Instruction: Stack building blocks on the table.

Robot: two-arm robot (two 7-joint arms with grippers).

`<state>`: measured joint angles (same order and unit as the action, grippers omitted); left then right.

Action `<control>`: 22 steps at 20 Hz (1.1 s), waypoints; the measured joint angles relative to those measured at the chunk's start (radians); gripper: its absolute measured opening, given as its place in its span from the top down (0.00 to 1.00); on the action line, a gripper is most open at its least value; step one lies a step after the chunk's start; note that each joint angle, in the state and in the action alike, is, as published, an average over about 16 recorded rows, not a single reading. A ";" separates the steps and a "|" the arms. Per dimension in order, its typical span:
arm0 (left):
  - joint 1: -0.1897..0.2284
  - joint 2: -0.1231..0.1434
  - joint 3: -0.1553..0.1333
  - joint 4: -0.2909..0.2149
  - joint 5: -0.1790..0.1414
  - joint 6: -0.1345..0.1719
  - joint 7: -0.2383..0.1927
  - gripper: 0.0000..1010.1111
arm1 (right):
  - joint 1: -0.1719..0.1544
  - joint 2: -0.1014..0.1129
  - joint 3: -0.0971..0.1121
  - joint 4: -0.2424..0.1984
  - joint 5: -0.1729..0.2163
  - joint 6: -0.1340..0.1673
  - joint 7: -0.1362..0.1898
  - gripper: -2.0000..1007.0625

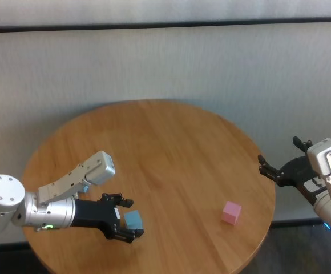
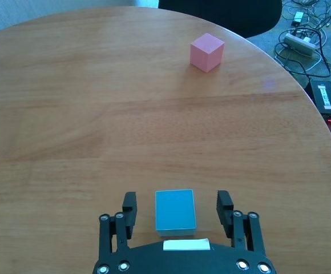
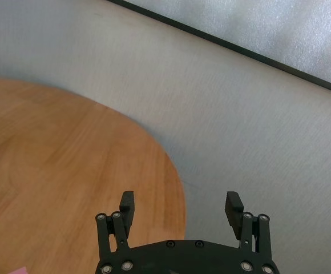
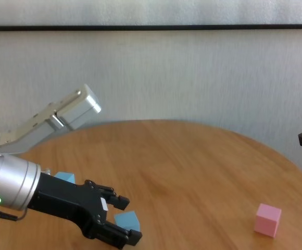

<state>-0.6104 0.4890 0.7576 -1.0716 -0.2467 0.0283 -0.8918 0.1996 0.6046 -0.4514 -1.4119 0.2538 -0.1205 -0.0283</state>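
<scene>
A light blue building block (image 2: 175,210) rests on the table (image 1: 171,148) near its front left. My left gripper (image 2: 177,197) is open around it, a finger on each side with a small gap on both. The same block (image 1: 133,219) shows in the head view between the fingers of the left gripper (image 1: 132,218). A second light blue block (image 4: 63,178) lies behind the left forearm, mostly hidden. The pink block (image 1: 231,212) stands alone at the front right. My right gripper (image 1: 279,155) hovers open and empty beyond the table's right edge.
The round table's edge (image 3: 174,182) curves just under the right gripper (image 3: 180,198). A pale wall (image 1: 165,63) runs behind the table. Cables and a power strip (image 2: 302,43) lie on the floor past the pink block (image 2: 206,52).
</scene>
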 joint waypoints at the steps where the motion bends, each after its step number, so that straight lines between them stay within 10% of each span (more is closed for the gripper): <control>1: 0.001 0.001 -0.001 -0.002 -0.002 0.000 -0.001 0.12 | 0.000 0.000 0.000 0.000 0.000 0.000 0.000 0.00; 12: 0.032 0.018 -0.057 -0.053 -0.088 0.033 0.033 0.01 | 0.000 0.000 0.000 0.000 0.000 0.000 0.000 0.00; 22: 0.119 0.032 -0.223 -0.160 -0.205 0.084 0.261 0.01 | 0.000 0.000 0.000 0.000 0.000 0.000 0.000 0.00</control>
<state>-0.4915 0.5215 0.5343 -1.2317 -0.4520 0.1121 -0.6312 0.1996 0.6046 -0.4514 -1.4119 0.2538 -0.1205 -0.0283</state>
